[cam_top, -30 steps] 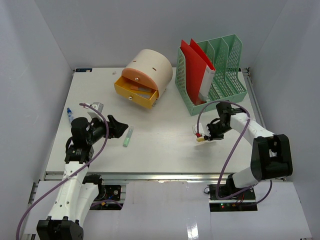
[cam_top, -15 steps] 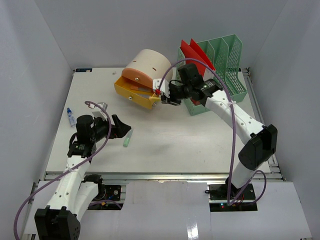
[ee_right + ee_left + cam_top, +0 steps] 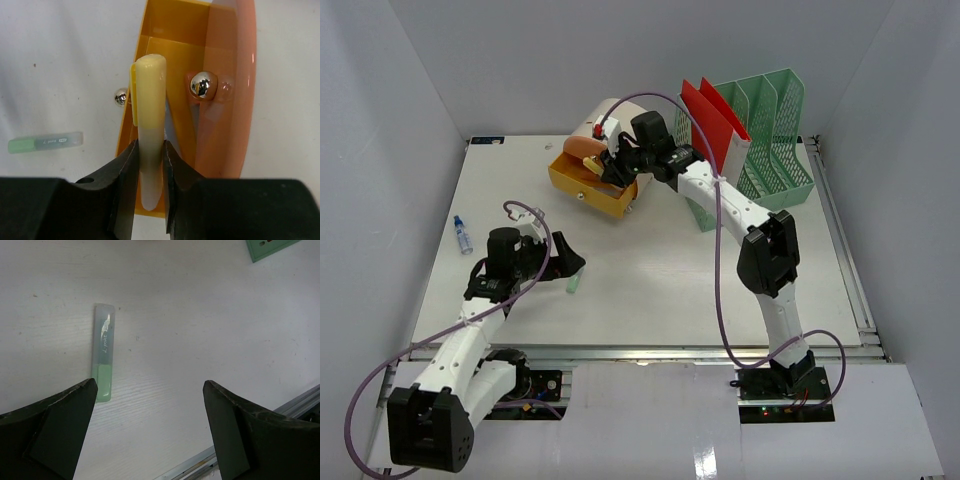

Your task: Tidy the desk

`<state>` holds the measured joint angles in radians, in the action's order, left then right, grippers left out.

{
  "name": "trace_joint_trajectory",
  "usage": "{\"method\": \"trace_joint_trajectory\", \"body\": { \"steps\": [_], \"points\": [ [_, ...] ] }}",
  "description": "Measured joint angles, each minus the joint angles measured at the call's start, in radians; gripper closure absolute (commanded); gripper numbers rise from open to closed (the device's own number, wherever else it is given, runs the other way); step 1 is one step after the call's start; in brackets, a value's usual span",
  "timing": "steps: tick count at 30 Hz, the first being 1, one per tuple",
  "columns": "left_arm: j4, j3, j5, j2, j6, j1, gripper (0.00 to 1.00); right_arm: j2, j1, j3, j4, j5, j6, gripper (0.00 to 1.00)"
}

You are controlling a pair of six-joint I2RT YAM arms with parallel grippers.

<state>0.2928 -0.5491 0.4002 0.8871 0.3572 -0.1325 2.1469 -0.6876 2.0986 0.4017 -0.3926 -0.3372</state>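
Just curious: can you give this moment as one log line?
left jaws: open, near green tube | right jaws: shut on cream pen, above open yellow drawer | desk: tube loose

Three views, one desk: overhead plus both wrists.
The whole desk is taken in from high above its near edge. The left wrist view is pointed down, close over a green tube. That tube is also caught at lower left in the right wrist view, set close above the yellow drawer.
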Motion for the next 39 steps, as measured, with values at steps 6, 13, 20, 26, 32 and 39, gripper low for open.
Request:
{"method": "trace_joint_trajectory", "body": {
  "steps": [6,13,20,26,32,39],
  "points": [
    [0.004,0.0,-0.032,0.071,0.011,-0.004,0.03,0.007,0.0,-0.024,-0.055,0.029,0.049,0.43],
    [0.021,0.0,-0.058,0.154,0.02,-0.012,0.14,-0.035,-0.006,-0.065,-0.048,0.023,0.058,0.33],
    [0.041,-0.03,-0.084,0.278,0.017,-0.015,0.24,-0.457,0.047,-0.457,-0.035,-0.152,-0.002,0.22],
    [0.083,-0.113,-0.173,0.406,-0.002,-0.068,0.29,-0.9,0.299,-0.874,-0.096,-0.392,-0.097,0.21],
    [0.098,-0.218,-0.289,0.525,-0.039,-0.135,0.36,-1.021,0.596,-1.191,-0.082,-0.641,-0.172,0.19],
    [0.126,-0.269,-0.451,0.644,-0.069,-0.216,0.42,-1.068,0.796,-1.286,-0.061,-0.826,-0.212,0.2]
  ]
}}
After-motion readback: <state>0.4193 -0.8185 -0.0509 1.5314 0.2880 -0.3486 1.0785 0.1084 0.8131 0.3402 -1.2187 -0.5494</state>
